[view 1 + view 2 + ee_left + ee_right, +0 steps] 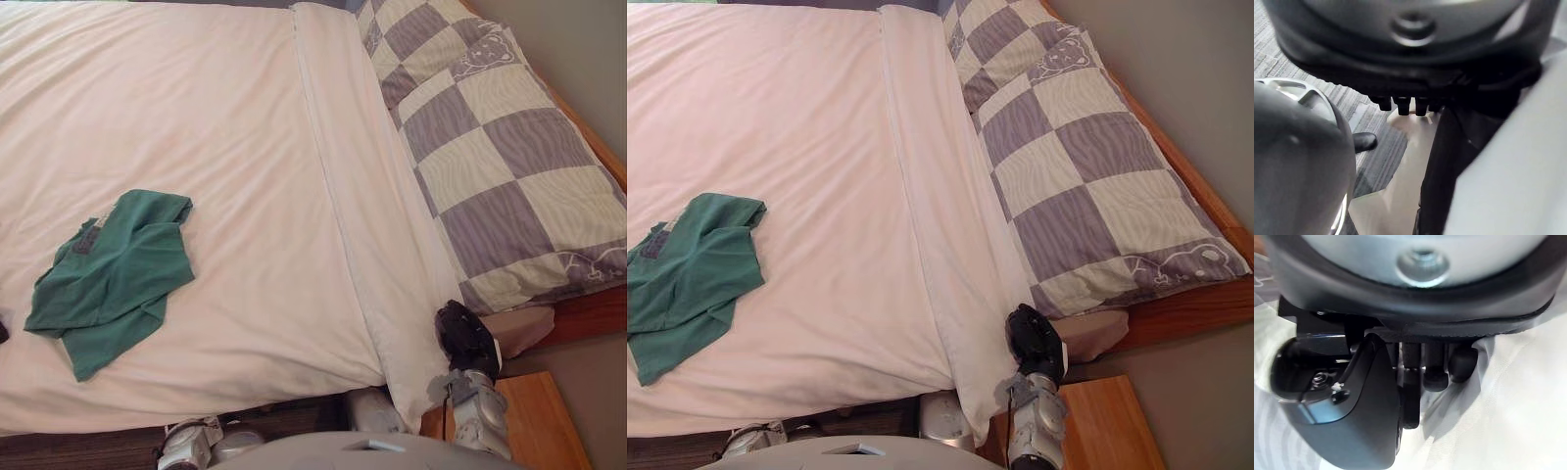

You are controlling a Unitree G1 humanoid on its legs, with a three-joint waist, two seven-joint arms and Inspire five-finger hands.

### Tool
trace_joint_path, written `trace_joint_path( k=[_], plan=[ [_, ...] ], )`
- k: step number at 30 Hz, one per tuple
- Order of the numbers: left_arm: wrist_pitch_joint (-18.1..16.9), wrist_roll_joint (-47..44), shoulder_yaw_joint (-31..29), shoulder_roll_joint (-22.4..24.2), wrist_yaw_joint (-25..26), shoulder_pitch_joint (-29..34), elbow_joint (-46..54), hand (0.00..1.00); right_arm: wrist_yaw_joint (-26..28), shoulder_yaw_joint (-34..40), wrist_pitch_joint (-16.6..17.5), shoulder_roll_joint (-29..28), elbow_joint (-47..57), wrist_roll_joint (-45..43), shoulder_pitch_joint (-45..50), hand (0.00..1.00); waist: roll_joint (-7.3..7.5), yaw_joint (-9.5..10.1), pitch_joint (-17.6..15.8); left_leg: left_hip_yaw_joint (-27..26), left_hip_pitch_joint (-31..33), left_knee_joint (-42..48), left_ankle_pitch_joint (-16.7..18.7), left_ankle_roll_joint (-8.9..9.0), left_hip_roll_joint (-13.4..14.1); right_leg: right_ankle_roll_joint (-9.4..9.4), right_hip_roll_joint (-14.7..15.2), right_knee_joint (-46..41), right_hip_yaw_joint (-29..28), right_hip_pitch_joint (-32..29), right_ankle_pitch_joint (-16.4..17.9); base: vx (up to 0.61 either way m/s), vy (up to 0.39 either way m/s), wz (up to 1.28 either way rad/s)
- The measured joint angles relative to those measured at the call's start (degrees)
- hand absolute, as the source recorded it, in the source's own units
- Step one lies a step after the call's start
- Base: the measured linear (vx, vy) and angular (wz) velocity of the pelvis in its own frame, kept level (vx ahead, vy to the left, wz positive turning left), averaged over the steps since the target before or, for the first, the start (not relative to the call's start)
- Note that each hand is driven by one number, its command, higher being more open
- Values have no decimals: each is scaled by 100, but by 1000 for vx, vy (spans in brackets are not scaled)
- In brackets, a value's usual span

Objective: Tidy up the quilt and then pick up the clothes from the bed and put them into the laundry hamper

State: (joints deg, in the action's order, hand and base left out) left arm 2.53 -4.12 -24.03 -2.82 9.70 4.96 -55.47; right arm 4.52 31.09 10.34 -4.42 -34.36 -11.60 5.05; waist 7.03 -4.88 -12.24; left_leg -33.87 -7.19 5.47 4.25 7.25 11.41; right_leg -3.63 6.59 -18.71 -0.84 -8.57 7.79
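Now the right hand (468, 338) is working at about 5 o'clock, at the near corner of the quilt (196, 127), where the turned-back band (343, 196) is hanging over the side of the bed. Its fingers (1435, 367) are curling toward the thumb with the white cloth against them. I am judging that it is pinching the quilt to pull that band straight. The quilt is lying nearly flat, with only soft wrinkles.

The left hand (1410, 73) is hanging low beside the bed, over grey carpet (1349, 100); whether it is open or closed I cannot tell. The green garment (113, 274) is lying crumpled on the quilt at 8 o'clock, well apart from the right hand, waiting for the second part of the task.

The checked pillow (490, 147) is lying at 2 o'clock, just beside the band. A wooden side table (534, 421) is standing close by the right arm, and I am thinking it may be crowding the pull.
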Motion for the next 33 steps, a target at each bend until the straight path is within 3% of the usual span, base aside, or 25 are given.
trace_joint_path(
  k=[6,9,13,16,20,21,23,25,27,28,29,30,31,33],
  plan=[
    [-6,-1,2,-1,-97,8,-28,100,0,392,0,95,-390,212,-268,0,-66,5,45,4,103,-78,-24,-4,13,-194,-17,1324,174,543,-815,55,54,1],
    [26,-20,1,3,-112,6,-56,100,1,449,0,170,-486,214,-266,0,-105,15,66,15,89,-62,-23,-5,3,-184,2,1625,314,721,-973,50,23,3],
    [22,-12,-49,25,-165,13,-56,100,47,736,-1,104,-586,216,-252,0,-129,24,78,145,71,84,53,-9,75,-189,-4,1915,473,1005,-1050,-15,-10,17],
    [21,-14,-196,104,-221,12,-8,100,132,912,-35,72,-590,224,-249,0,-229,61,58,208,222,647,360,-11,276,-173,-45,1932,536,1159,-1047,-66,9,2],
    [-22,-16,-197,182,-337,18,72,100,128,1040,-42,155,-590,222,-228,0,-375,50,44,390,564,1414,698,-108,492,-185,-10,1194,541,752,-714,-78,66,8],
    [-21,-21,-208,184,-371,20,94,100,88,1044,-132,169,-594,221,-152,0,-368,49,46,411,636,1606,745,-133,513,-148,75,986,480,637,-570,-77,163,-3],
    [-25,-30,-289,180,-391,15,117,100,79,1110,-258,161,-645,196,65,0,-184,17,50,598,782,1967,774,-131,500,-155,264,880,336,562,-492,-55,156,-12],
    [26,-102,-376,236,-322,21,32,100,-44,1367,-534,182,-752,178,315,0,-345,-80,70,1004,854,2874,965,-189,924,-196,280,902,57,530,-474,-6,178,-36],
    [2,-90,-297,246,-244,105,-39,100,-213,1539,-795,199,-1208,188,591,0,-417,-231,107,1565,605,2471,760,-259,1019,-311,358,904,-143,369,-555,7,256,-38],
    [-72,-79,-109,307,-219,191,-28,100,-363,1648,-1045,227,-1684,181,761,0,-509,-238,177,1948,268,1597,748,223,774,-428,352,931,-247,121,-624,-35,349,-40],
    [-132,-6,90,294,-198,209,-31,100,-483,1603,-1312,218,-2157,180,952,0,-586,-398,238,1747,64,885,881,354,642,-419,431,1065,-155,28,-717,-35,386,-41],
    [-238,0,256,221,-207,237,-24,100,-508,1511,-1519,-6,-2556,185,1275,0,-488,-461,227,1493,-36,580,915,625,533,-397,500,1056,-123,-121,-1037,-18,291,-34],
    [-195,-8,275,176,-188,235,-37,100,-518,1399,-1619,-75,-2756,183,1459,0,-454,-457,224,1388,-88,553,912,627,495,-433,521,1087,-116,-142,-1189,-26,193,-67],
    [97,-79,265,122,-10,222,-262,100,-502,1063,-1835,-148,-2995,185,1999,0,-459,-506,294,928,-288,522,962,638,465,-239,441,1390,64,-169,-1654,-54,117,-99]
  ],
)
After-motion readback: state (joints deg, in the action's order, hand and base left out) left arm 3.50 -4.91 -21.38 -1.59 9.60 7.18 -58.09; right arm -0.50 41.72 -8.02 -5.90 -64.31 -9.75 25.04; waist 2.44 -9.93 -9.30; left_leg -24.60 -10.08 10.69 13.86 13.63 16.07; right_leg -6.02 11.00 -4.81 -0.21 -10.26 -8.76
